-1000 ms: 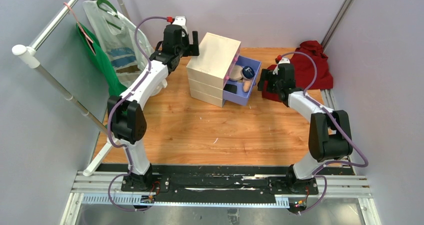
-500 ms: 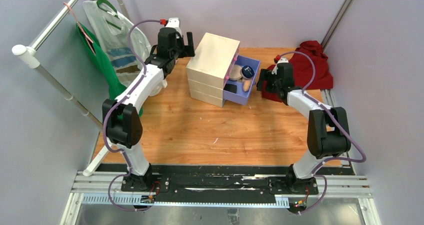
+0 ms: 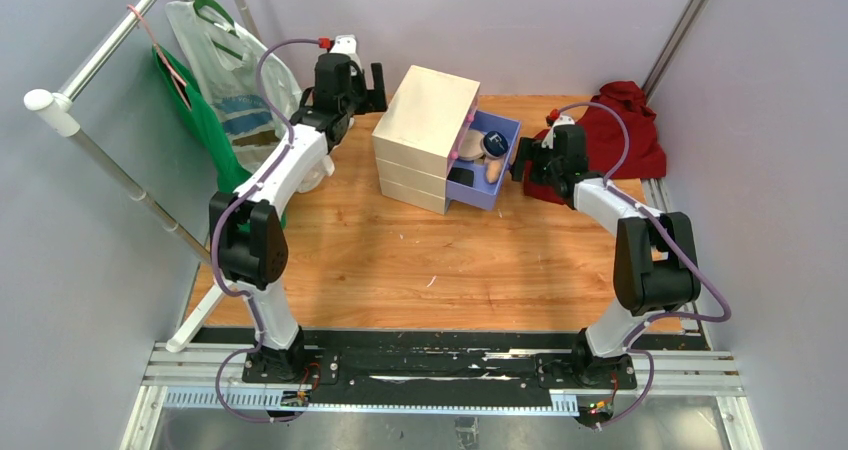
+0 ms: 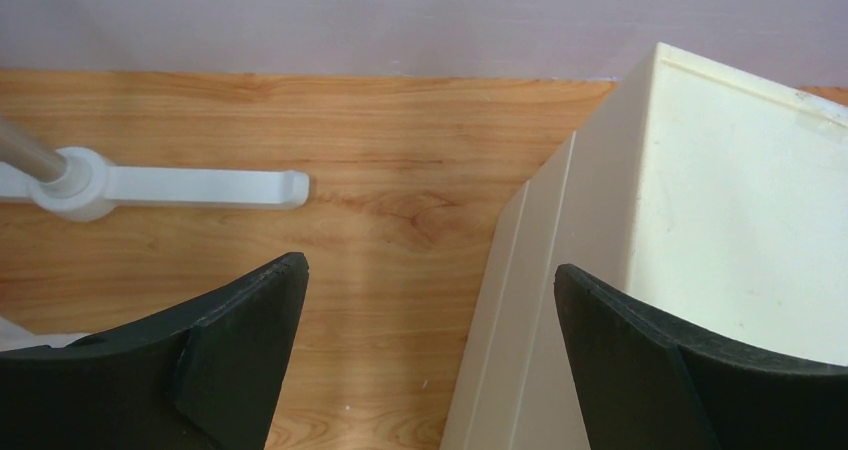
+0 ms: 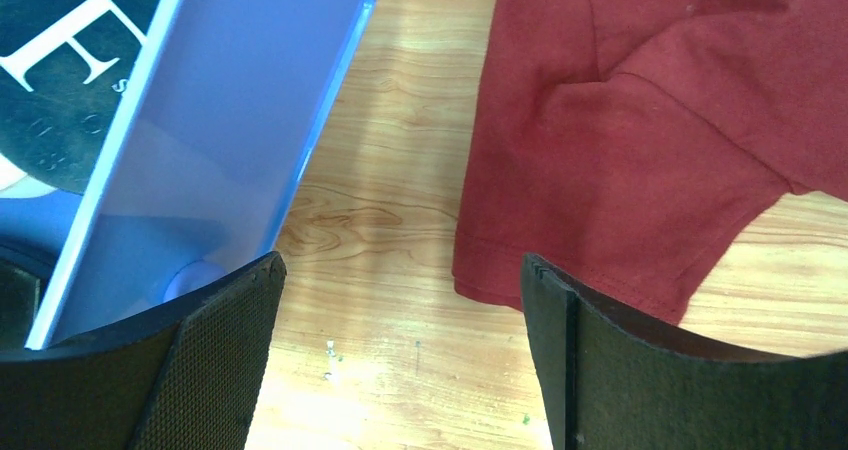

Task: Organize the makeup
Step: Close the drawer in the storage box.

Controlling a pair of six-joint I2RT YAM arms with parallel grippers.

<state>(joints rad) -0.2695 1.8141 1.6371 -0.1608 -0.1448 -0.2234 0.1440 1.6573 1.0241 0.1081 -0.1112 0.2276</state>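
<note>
**A:** where's the makeup (image 3: 490, 168) at?

**B:** in the open purple drawer (image 3: 511, 126) — navy compact (image 5: 60, 60) too. left hand (image 4: 430, 280) spread wide by the chest (image 3: 425, 120), right hand (image 5: 400, 270) wide beside the drawer — both holding nothing.

surface (image 3: 400, 270): wood with orange-brown grain, smooth, low sheen.
chest (image 4: 740, 200): cream, plastic by the look, smooth and matt.
drawer (image 5: 230, 100): purple-blue plastic, smooth, glossy, slightly translucent.
round navy compact (image 5: 60, 80): dark lid with a fine matt grain and a white printed letter.
red cloth (image 5: 640, 120): woven fabric, matt, soft folds, stitched hem.
left pincer (image 4: 430, 275): black plastic, matt, faintly grainy.
right pincer (image 5: 400, 265): black, inner faces with a fine grid texture, rubbery look.
rail (image 3: 110, 40): grey metal tube, satin finish.
end cap (image 3: 38, 100): white plastic, smooth.
white bag (image 3: 235, 80): thin plastic film, crinkled, shiny.
</note>
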